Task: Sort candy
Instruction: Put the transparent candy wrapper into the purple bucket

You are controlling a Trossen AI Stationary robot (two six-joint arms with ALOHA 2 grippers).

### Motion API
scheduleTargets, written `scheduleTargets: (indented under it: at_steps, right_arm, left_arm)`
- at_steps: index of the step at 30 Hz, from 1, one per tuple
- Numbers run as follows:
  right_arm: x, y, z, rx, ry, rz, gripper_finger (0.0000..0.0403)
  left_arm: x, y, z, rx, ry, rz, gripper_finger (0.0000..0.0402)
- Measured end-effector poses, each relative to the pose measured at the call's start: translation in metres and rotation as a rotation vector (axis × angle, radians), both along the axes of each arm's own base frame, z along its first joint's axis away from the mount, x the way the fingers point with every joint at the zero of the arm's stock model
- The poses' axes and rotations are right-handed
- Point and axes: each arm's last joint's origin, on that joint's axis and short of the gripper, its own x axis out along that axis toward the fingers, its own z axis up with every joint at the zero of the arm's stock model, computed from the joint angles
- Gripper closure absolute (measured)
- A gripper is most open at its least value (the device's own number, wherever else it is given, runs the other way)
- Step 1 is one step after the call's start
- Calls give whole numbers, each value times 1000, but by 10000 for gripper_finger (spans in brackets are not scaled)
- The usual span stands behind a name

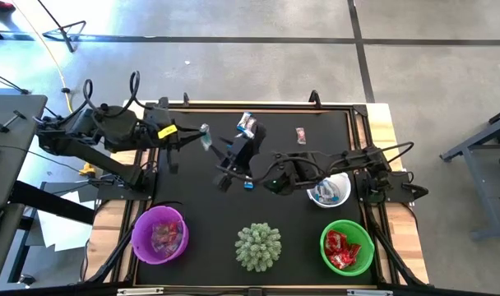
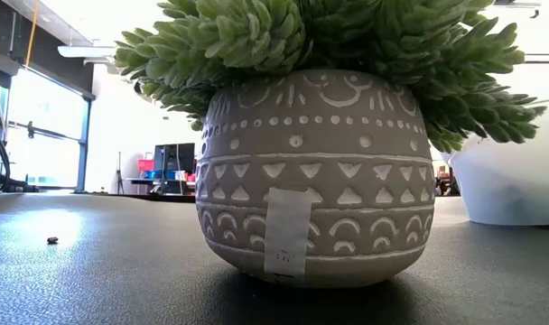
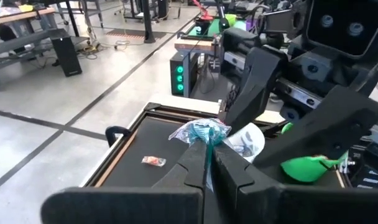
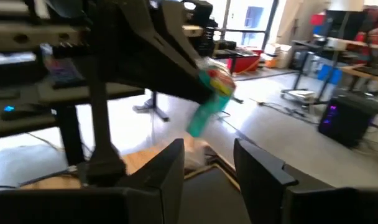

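A: Where's the candy now?

B: One teal-wrapped candy (image 3: 201, 132) is pinched in the closed left gripper (image 1: 203, 136), held above the mat, upper centre-left in the high view. The right gripper (image 1: 225, 168) sits just beside it, fingers apart and holding nothing.

A: What's already sorted?

B: Pinkish pieces lie in the purple bowl (image 1: 142, 223) at lower left, red ones in the green bowl (image 1: 363, 238) at lower right, blue-and-white ones in the white bowl (image 1: 342, 181) above it.

A: And left?

B: A cluster of blue-and-white sweets (image 1: 246, 123) and a reddish one (image 1: 300, 135) near the mat's top edge, plus a small blue piece (image 1: 247, 185) at centre. I'd judge it mostly done. The potted plant (image 1: 258, 246) stands bottom centre.
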Motion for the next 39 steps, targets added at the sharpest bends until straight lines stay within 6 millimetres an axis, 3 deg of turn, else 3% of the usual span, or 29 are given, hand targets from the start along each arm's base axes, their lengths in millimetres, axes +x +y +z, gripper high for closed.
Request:
scheduleTargets:
  at_steps: [6, 11, 15, 21, 26, 33, 39]
  right_arm:
    - [-9, -3, -2, 34, 52, -35, 267]
    - [-25, 1, -8, 99, 134, -39, 267]
    - [-38, 5, -16, 162, 214, -42, 267]
    - [-51, 10, -29, 239, 307, -92, 267]
    - [-60, 12, -37, 315, 361, -125, 267]
    - [-66, 10, -41, 327, 407, -154, 267]
    - [-67, 9, -43, 331, 454, -137, 267]
  left_arm:
    - [-10, 1, 0, -79, 1, -9, 401]
    - [-21, -2, -10, -269, 101, -135, 401]
    - [-31, -11, -24, -466, 290, -215, 401]
    - [-45, -32, -49, -691, 644, -166, 401]
    - [-46, -58, -70, -751, 798, -90, 401]
    - [-41, -86, -118, -716, 1001, 17, 381]
    - [-35, -95, -128, -741, 1113, -3, 344]
